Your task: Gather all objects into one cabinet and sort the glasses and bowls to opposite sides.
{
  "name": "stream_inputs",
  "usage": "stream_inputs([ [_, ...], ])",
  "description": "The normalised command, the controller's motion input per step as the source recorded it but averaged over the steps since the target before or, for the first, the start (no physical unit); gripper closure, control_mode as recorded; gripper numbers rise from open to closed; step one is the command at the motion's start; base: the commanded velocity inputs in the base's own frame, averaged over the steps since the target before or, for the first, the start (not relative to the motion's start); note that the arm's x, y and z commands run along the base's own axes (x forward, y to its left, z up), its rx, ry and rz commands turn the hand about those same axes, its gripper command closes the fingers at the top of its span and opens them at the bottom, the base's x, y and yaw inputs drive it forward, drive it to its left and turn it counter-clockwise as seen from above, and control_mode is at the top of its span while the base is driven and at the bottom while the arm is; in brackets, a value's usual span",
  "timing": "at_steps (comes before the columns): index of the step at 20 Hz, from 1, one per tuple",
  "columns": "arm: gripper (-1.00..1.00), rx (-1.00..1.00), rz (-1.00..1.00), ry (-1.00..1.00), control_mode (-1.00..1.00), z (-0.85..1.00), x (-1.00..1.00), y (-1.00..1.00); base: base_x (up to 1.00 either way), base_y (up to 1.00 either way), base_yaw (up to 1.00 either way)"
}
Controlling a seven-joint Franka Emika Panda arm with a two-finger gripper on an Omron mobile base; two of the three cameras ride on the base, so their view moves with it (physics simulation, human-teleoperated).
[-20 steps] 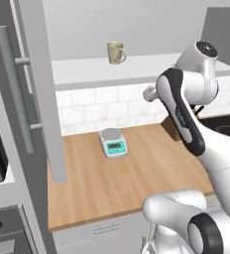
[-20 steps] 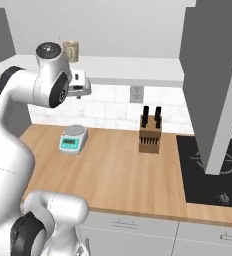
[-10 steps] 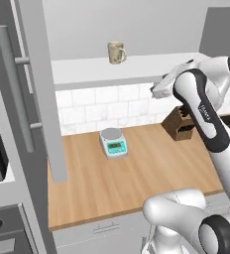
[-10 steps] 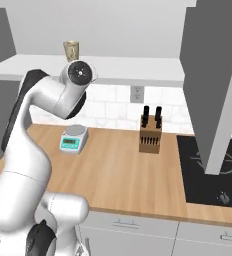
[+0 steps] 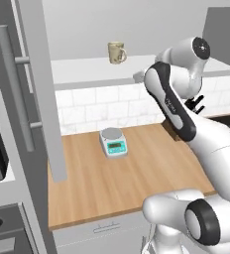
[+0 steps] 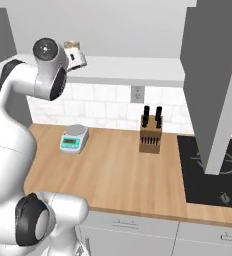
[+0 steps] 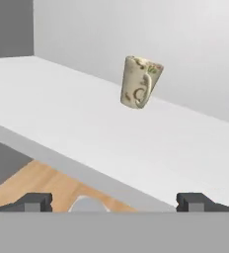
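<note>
Gripper (image 7: 114, 200) spread wide and empty, I line my dark fingertips (image 7: 35, 201) up with the cream mug (image 7: 140, 82), which stands upright toward the back of the white shelf board (image 7: 62, 118), loop handle facing me. Its glazed, tapered body carries faint mottled markings; the board is smooth and matte.

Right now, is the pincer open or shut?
Open. In the hand view the pincer has its two dark fingertips far apart with nothing between them; the cream mug stands ahead on the white shelf.
</note>
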Motion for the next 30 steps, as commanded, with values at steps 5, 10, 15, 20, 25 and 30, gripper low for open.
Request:
stream_inputs([
  [5, -1.00, 0.02, -0.02, 0.31, -1.00, 0.69, 0.44, 0.00, 0.00, 0.00, 0.00],
  [10, -1.00, 0.00, 0.00, -0.08, -1.00, -0.13, 0.11, 0.00, 0.00, 0.00, 0.00],
  [15, -1.00, 0.01, 0.00, -0.17, -1.00, -0.67, 0.39, 0.02, 0.00, 0.00, 0.00],
  [20, -1.00, 0.03, -0.02, -0.20, -1.00, -0.59, 0.15, 0.00, 0.00, 0.00, 0.00],
  [25, -1.00, 0.04, 0.00, -0.01, -1.00, 0.05, 0.09, 0.00, 0.00, 0.00, 0.00],
  [30, -1.00, 0.07, -0.01, 0.01, -1.00, 0.61, 0.65, 0.02, 0.00, 0.00, 0.00],
])
